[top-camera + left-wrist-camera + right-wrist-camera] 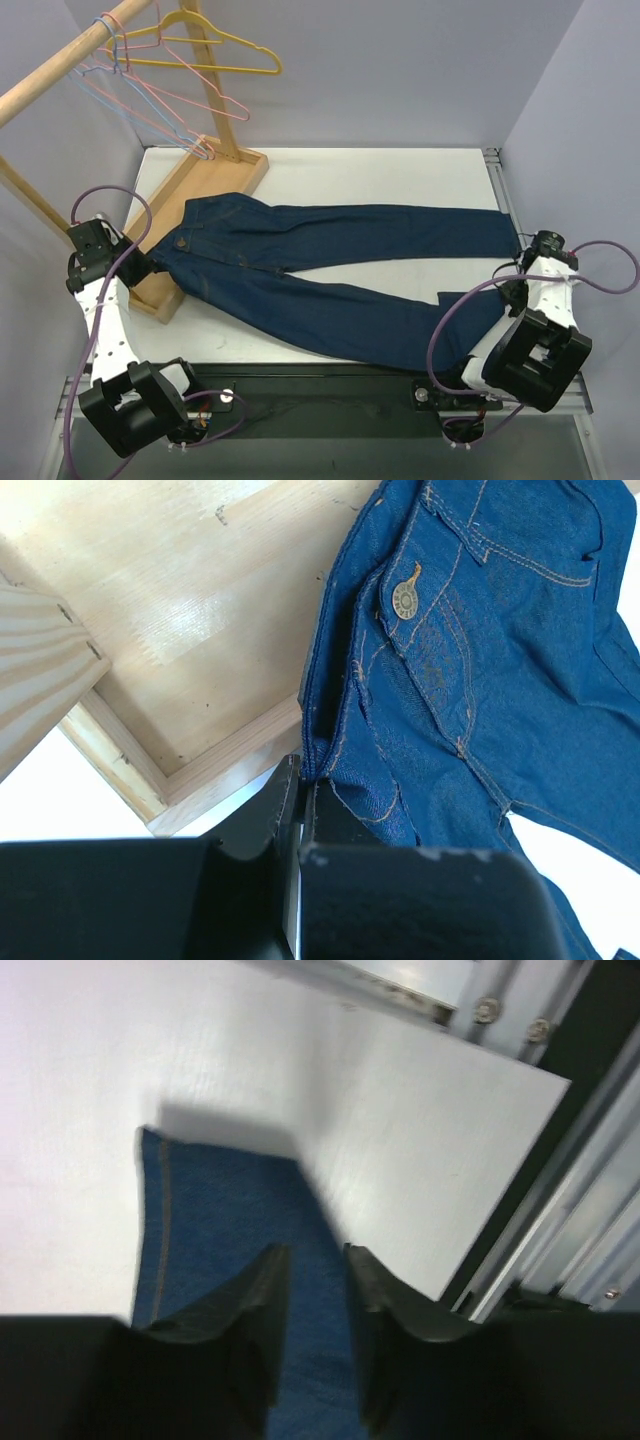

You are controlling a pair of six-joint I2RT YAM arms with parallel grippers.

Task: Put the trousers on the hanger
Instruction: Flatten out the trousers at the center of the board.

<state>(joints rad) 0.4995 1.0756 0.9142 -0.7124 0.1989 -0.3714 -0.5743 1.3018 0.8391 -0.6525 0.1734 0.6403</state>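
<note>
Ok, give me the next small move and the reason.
Probably lift the right tool clear of the trousers: its jaws stand apart over the flat leg hem, while the left tool pinches the waistband.

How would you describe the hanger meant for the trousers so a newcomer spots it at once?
Find the wooden rail slanting across the far left corner, with wire hangers bunched on it. The hanger is the thin wire one on the left of that bunch, beside the pink hangers and lower than the yellow hanger. It alone is pale blue.
</note>
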